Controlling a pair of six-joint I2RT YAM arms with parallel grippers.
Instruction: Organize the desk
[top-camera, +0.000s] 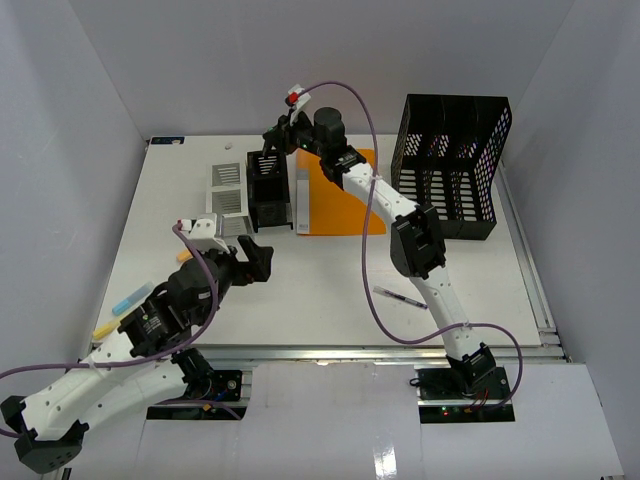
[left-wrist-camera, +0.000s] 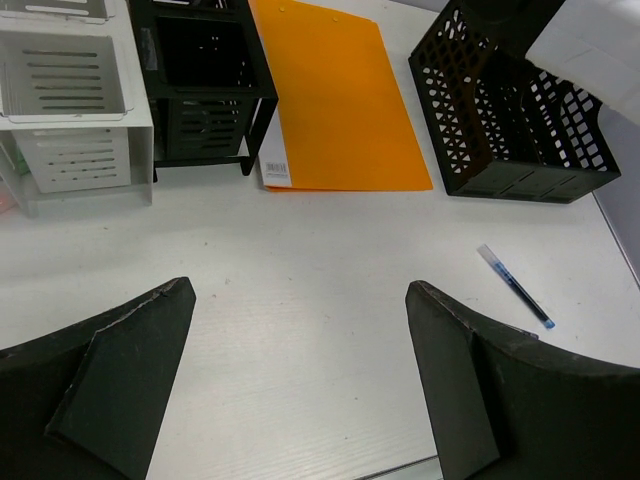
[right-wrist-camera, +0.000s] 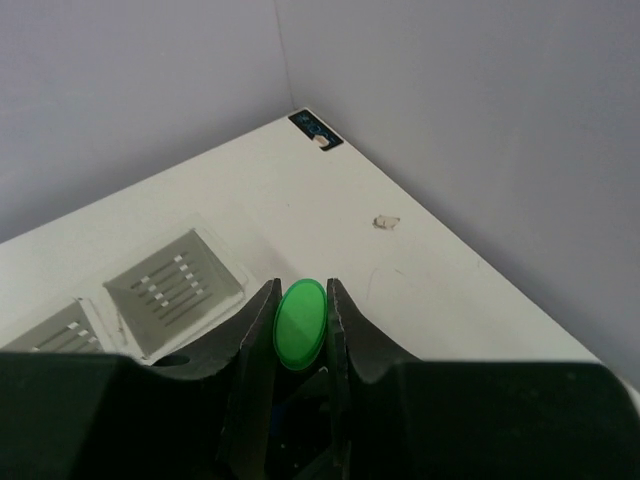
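The white desk (top-camera: 300, 310) carries a black pen holder (top-camera: 268, 195) and a white slotted organizer (top-camera: 228, 195) side by side at the back. My right gripper (top-camera: 277, 140) hangs above the black holder, near the back wall. In the right wrist view it (right-wrist-camera: 301, 286) is shut on a green object (right-wrist-camera: 300, 325), seen end-on as an oval; the rest of that object is hidden behind the fingers. My left gripper (left-wrist-camera: 300, 288) hovers high over bare desk left of the centre, wide open, with nothing between its fingers (left-wrist-camera: 440, 340).
An orange folder (top-camera: 338, 195) lies flat right of the black holder. A black mesh basket (top-camera: 450, 165) stands at the back right. A blue pen (top-camera: 400, 298) lies beside the right arm. Small blue (top-camera: 130, 297) and yellow (top-camera: 103, 328) items lie at the left edge.
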